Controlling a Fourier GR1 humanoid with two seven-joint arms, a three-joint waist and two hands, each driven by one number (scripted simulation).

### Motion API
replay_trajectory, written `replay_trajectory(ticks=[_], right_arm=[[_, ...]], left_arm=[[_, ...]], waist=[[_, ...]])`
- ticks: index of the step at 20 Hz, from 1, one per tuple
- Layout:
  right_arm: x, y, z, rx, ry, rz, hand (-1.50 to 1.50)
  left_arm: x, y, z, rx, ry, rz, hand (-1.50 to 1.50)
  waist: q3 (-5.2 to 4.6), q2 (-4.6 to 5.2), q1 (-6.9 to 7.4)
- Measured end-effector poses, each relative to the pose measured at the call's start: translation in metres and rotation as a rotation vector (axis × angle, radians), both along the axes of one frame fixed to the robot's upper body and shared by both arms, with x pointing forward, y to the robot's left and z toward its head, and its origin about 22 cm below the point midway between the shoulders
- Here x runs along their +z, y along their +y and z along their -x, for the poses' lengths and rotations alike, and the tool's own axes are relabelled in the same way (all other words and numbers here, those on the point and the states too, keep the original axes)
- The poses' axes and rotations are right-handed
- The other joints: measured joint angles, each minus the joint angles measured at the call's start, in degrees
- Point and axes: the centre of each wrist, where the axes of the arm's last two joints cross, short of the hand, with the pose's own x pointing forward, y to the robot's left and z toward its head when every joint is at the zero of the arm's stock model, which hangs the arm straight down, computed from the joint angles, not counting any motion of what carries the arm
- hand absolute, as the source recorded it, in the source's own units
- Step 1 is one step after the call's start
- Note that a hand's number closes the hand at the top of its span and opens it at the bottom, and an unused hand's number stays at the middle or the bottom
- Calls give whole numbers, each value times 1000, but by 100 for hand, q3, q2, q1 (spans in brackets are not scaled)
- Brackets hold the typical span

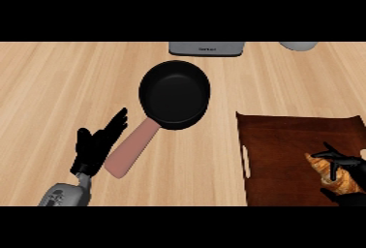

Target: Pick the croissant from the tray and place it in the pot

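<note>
The task is at its first step, with the pick just being made and the carry and placing left to do. The croissant lies on the dark brown tray, near the tray's right side and close to the view's lower right corner. It does not look lifted yet, though that is hard to judge from straight above. The right hand is over it, fingers curled across its top and the thumb coming in from below, so it appears to have the pastry pinched between them. The croissant is golden brown with darker ridges, long and tapered, its pointed end aimed up and to the left. About half of it is hidden under the hand. The pot is black, round and shallow, with nothing in it. It stands on the wooden counter well apart from the croissant, up and to the left of the tray, and its pinkish handle runs down to the left. The left hand rests at the lower left just beside that handle, fingers straight and spread, holding nothing. To finish, the croissant must be raised, carried left over the tray's edge and let go inside the pot.
</note>
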Motion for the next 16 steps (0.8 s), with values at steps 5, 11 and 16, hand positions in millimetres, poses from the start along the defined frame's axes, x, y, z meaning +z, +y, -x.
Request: replay_trajectory(ticks=[5, 11, 16], right_arm=[[-7, 6, 4, -30, -74, -32, 150], [-24, 51, -10, -196, -187, -70, 150], [-16, 114, -33, -295, -268, -96, 150]], left_arm=[[-1, 6, 3, 6, 4, 2, 0], [-3, 8, 1, 17, 16, -6, 0], [-5, 11, 7, 28, 22, -14, 0]], waist=[[23, 6, -12], [-20, -20, -147], [39, -21, -155]])
